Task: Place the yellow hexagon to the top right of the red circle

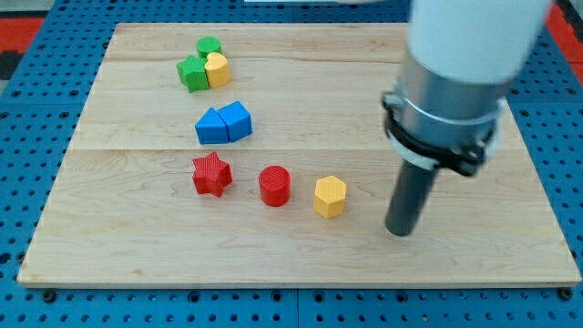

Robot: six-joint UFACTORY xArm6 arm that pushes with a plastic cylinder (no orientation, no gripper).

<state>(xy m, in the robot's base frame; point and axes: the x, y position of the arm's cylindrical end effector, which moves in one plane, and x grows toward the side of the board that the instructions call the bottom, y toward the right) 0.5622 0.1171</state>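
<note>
My tip [399, 230] is moving low over the pale wooden worktop [474, 255] at lower right of the frame, near the yellow plastic hexagon block [330, 196] but apart from it, grasping nothing since it is a bare rod. The hexagon is sitting just right of the red plastic circle block [274, 186], slightly lower. No writing is showing.

The pale wooden board [301, 260] shows matt, smooth planks with fine grain and faint seams between them. Around it lies a blue perforated plastic-looking base [565, 137], dotted with holes. The yellow hexagon block [330, 196], the red circle block [274, 185] and the red star block [211, 174] look like matt plastic with fine ribbed layer lines on their sides. The arm's grey metal collar [444, 114] has a dull sheen, its white upper casing [469, 36] looks smooth, and the dark rod [406, 202] is matt.
</note>
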